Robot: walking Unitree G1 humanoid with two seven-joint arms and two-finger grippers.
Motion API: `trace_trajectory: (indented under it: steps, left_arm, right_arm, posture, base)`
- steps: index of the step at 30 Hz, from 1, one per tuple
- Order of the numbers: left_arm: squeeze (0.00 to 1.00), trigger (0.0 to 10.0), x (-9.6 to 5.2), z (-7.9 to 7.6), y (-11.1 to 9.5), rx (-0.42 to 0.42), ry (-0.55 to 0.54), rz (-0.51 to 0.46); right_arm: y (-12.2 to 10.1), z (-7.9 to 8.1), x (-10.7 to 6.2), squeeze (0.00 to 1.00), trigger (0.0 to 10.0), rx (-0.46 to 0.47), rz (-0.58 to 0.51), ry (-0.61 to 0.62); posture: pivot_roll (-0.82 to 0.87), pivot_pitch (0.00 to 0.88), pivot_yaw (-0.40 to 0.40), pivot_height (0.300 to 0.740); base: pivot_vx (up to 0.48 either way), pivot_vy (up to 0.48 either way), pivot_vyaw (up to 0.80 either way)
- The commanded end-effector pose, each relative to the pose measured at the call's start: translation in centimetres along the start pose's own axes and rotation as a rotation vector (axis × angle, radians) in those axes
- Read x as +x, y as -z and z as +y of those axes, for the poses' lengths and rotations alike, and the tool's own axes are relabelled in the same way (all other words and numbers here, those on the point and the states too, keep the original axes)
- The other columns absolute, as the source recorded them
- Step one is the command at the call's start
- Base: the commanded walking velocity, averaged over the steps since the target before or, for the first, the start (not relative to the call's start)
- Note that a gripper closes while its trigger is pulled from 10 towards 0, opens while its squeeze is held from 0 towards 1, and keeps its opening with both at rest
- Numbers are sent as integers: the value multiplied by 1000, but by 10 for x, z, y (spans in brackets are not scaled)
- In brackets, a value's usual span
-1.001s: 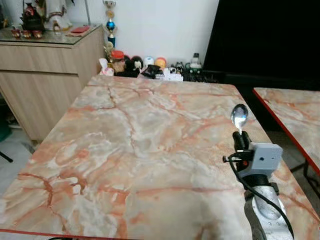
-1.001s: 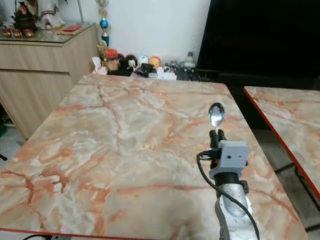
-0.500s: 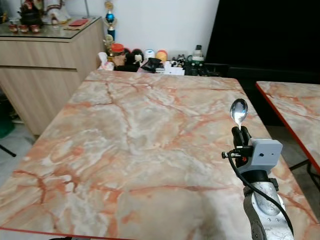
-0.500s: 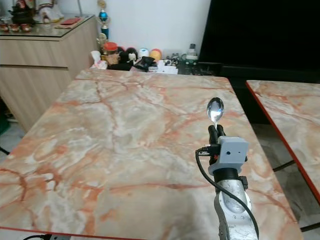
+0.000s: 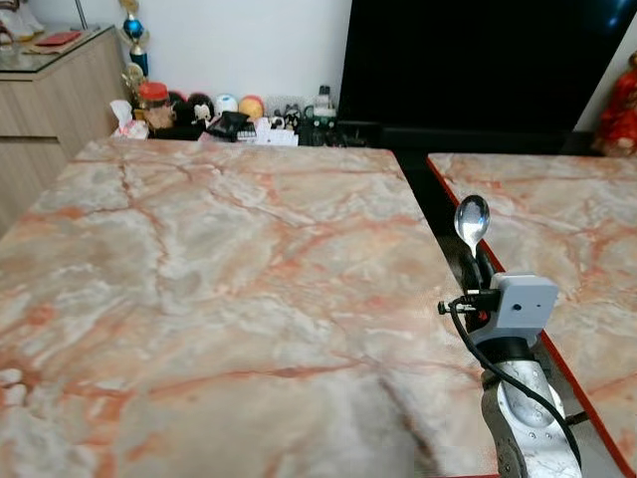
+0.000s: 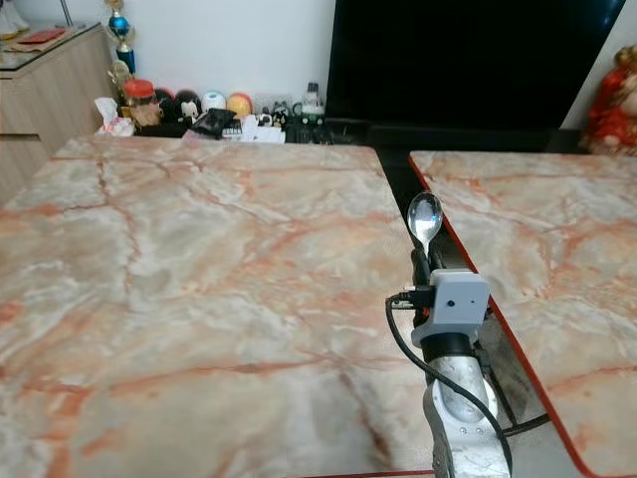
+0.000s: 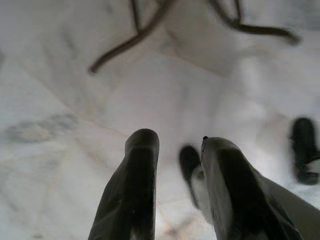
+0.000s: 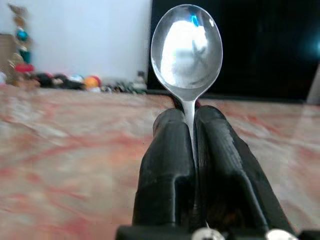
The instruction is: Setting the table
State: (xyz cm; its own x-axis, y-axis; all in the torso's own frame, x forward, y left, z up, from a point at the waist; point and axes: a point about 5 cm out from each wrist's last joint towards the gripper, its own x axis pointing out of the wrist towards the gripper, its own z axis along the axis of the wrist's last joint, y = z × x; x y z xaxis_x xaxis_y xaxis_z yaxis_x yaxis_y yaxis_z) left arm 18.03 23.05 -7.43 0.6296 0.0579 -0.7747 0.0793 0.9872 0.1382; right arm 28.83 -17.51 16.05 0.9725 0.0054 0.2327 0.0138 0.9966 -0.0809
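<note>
Marble table, bare top; beyond its far edge, small toys and jars along a white wall, a wooden cabinet at its far left, a second table across a narrow gap on its right. Right gripper, over the table's right edge, fingers clamped on the handle of a spoon, bowl up. Left gripper, fingers apart, hangs over pale floor.

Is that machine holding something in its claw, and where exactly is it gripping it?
Yes: the right tool holds a metal spoon by its handle, bowl sticking up past the fingertips. The left tool holds nothing.
</note>
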Motion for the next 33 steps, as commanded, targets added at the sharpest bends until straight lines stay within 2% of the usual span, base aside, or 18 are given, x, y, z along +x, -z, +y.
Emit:
trace_trajectory:
  steps: [1,8,20,33]
  left_arm:
    - [0,10000,-2,2,7,-1,0,25]
    - [0,10000,-2,1,8,-1,3,33]
    - [0,10000,-3,3,13,2,3,47]
    - [0,10000,-5,2,18,-4,4,62]
  right_arm:
    - [-5,-1,2,0,10000,-5,-19,6]
    - [-5,-1,2,0,10000,1,-22,10]
    - [-21,-4,4,0,10000,-7,-108,35]
    - [-27,-8,7,0,10000,-13,-138,55]
  posture:
    - [-32,76,-38,740]
    - [-34,78,-37,740]
    - [-38,82,-32,740]
    - [-40,83,-32,740]
  base:
    - [0,-454,0]
    - [0,-451,0]
    - [0,-451,0]
    - [0,-452,0]
